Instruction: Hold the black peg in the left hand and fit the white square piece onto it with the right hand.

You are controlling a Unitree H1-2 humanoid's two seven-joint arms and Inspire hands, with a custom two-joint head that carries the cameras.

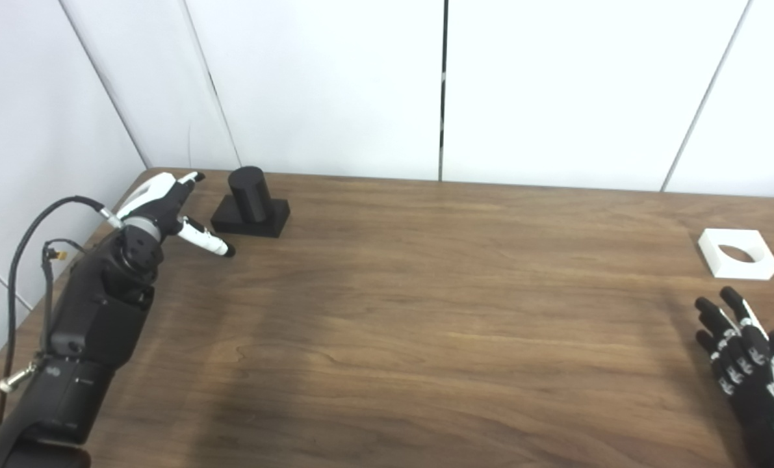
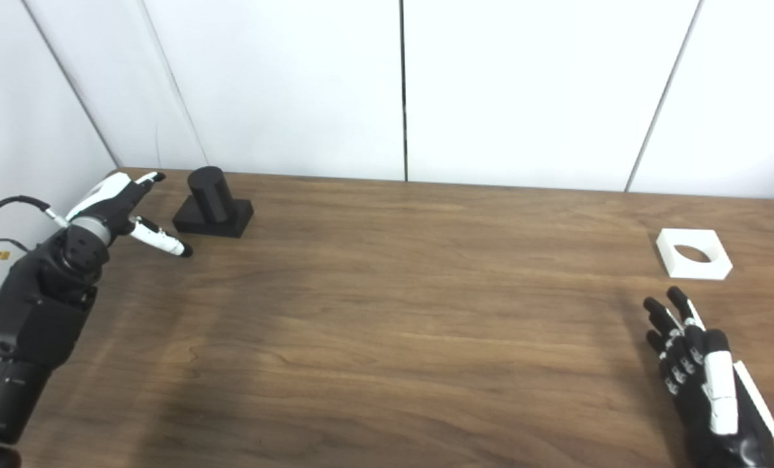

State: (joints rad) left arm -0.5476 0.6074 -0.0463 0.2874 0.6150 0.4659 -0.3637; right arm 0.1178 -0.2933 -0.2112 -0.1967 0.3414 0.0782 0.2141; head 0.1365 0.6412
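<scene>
Black peg (image 1: 249,195) stands upright on its square black base at the far left of the wooden bench (image 1: 425,312), close to the back edge where the bench meets the white wall panels (image 1: 322,84). It is a short dark cylinder. Nothing is touching it.

Just to the left of the peg, the left hand (image 1: 166,208) is held low over the bench with its fingers spread and empty. One white finger with a black tip (image 1: 206,239) points to the right and ends beside the near left corner of the peg's base, apart from it. Another finger reaches to the right near the back edge of the bench. The dark forearm runs from the lower left edge of the view, with a black cable (image 1: 26,247) looping beside it.

White square piece (image 2: 693,253) lies flat at the far right of the bench, well apart from the peg. A round hole passes through its middle, and the wood shows dark through it.

Near the lower right corner, the right hand (image 2: 702,364) is open, its black fingers stretched forward and slightly apart, holding nothing. Its fingertips point toward the white square piece and stop short of it, with bare wood between them.
</scene>
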